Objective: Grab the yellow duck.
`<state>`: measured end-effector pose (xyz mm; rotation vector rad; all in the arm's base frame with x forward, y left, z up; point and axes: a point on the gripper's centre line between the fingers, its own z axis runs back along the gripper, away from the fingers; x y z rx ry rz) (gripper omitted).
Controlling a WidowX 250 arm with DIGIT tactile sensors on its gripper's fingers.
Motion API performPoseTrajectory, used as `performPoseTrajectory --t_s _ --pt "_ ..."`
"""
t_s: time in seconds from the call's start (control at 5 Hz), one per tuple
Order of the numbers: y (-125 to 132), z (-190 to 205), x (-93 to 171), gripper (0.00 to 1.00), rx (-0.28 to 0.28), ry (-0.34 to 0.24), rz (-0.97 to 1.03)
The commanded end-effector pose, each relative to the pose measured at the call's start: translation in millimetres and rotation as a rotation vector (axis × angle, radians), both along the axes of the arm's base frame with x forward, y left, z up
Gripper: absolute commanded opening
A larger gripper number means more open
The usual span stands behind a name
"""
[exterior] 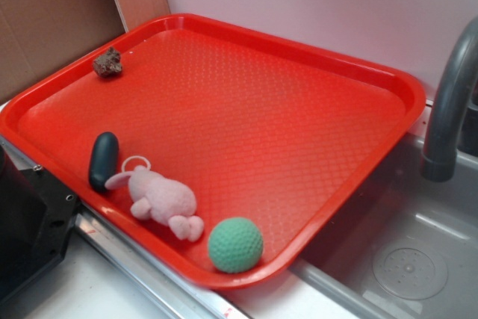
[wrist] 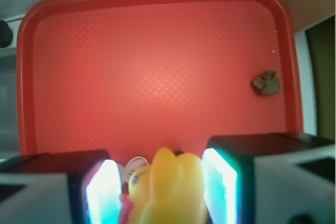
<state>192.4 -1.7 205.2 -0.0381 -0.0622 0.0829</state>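
In the wrist view the yellow duck (wrist: 169,184) fills the gap between my gripper's (wrist: 160,183) two lit pads (wrist: 103,192), glossy, with a reddish beak at its lower left. The jaws are shut on it from both sides. It hangs high above the red tray (wrist: 157,77), whose whole floor shows below. Neither the duck nor the gripper appears in the exterior view.
The red tray (exterior: 299,132) carries a brown lumpy rock (exterior: 108,63) (wrist: 266,83) at one rim, a dark oval object (exterior: 103,160), a pink plush toy (exterior: 160,199) and a green ball (exterior: 235,244). A grey sink (exterior: 418,259) with a faucet (exterior: 448,110) lies to the right.
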Motion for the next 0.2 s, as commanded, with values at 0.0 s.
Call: performPoseTrajectory --t_s 0.0 --pt "13.7 17.5 -7.7 0.0 0.003 -0.043 -0.016"
